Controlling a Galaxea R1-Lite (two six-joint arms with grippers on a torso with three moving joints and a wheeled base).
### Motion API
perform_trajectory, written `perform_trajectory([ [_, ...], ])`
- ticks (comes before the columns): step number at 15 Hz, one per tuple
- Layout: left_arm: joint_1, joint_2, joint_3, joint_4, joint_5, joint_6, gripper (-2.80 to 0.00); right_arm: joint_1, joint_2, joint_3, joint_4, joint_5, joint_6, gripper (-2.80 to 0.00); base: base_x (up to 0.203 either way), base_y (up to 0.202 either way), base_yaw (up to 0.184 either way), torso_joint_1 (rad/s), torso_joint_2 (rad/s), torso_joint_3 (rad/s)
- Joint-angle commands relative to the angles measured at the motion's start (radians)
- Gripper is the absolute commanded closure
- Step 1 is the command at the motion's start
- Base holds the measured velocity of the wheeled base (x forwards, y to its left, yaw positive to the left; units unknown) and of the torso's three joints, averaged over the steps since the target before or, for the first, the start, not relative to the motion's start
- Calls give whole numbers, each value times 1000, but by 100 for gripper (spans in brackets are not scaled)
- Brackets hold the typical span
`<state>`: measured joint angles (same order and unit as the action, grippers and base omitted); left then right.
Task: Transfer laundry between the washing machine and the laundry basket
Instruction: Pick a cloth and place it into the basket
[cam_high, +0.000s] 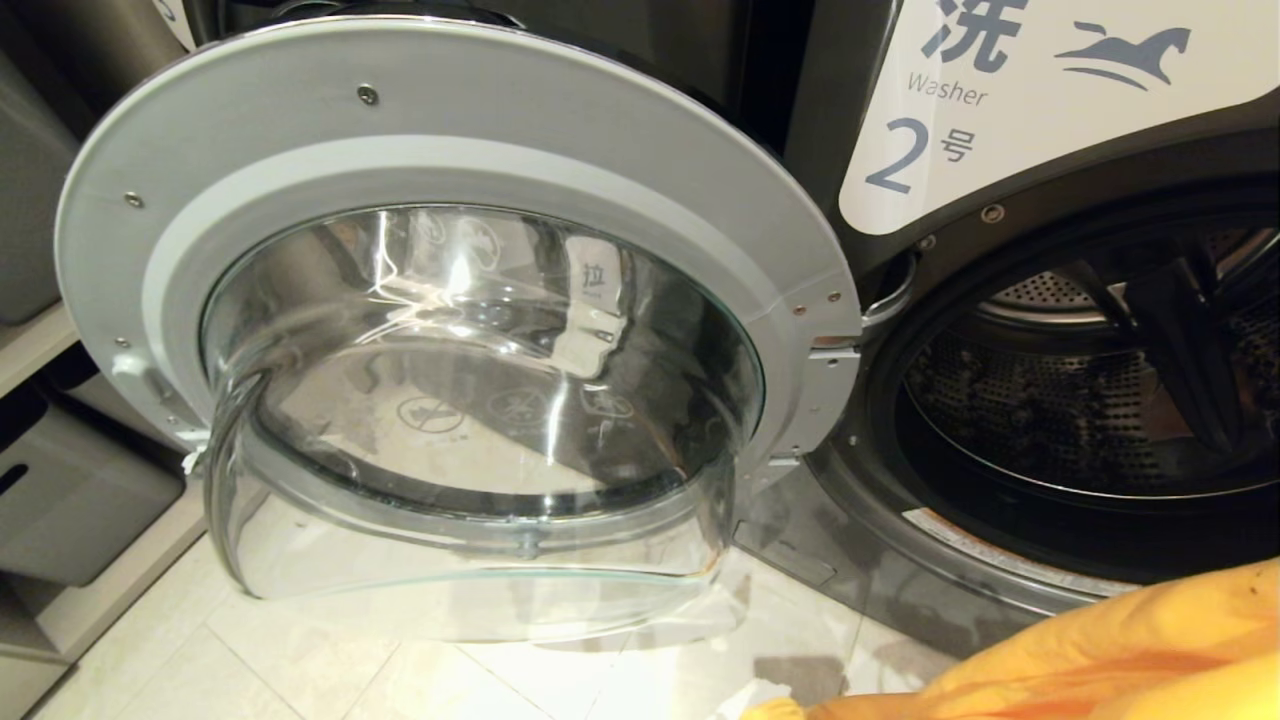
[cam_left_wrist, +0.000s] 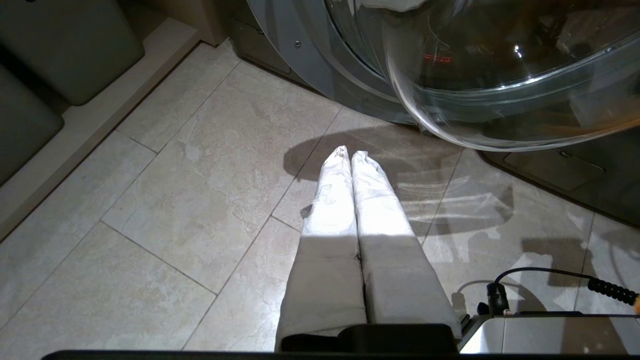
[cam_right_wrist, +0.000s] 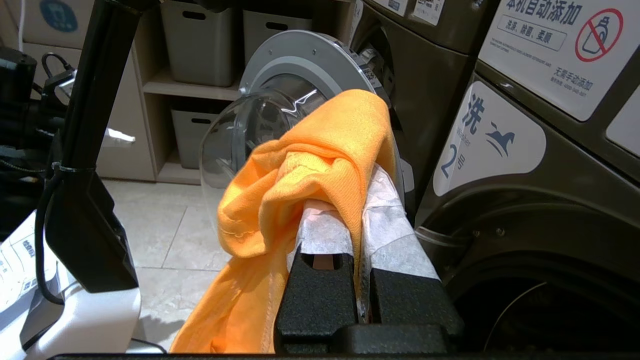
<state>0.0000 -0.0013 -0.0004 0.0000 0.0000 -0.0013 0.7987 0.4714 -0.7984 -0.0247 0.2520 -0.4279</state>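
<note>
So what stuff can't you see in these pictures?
- The laundry basket: in no view.
- The red-pink and white clothes: in no view.
- Deep inside the washing machine: the drum is too dark in the head view, cut off in the right wrist view.
- The orange-yellow garment: cut by the picture's edge in the head view, and it hides the right gripper's fingertips.
- The left gripper mostly sees floor.

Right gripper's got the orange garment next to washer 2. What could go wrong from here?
1. The orange garment is pinched only by a fold in the right gripper, with most of it hanging loose below; it may slip or drag on the floor.
2. The open door juts out beside the drum opening; the loose cloth could catch on it.
3. Trailing fabric might snag the drum's rim on the way in.
</note>
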Motion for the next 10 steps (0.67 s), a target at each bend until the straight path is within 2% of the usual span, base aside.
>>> perform_trajectory([
  [1,0,1,0,0,0,0,0,19,14,32,-4,3,-24,0,0,0,0,0,0,0],
  [7,0,1,0,0,0,0,0,36,10,53,-6,4,-44,0,0,0,0,0,0,0],
  [10,0,1,0,0,0,0,0,36,-11,70,-6,1,-45,0,2,5,-136,4,1,2],
])
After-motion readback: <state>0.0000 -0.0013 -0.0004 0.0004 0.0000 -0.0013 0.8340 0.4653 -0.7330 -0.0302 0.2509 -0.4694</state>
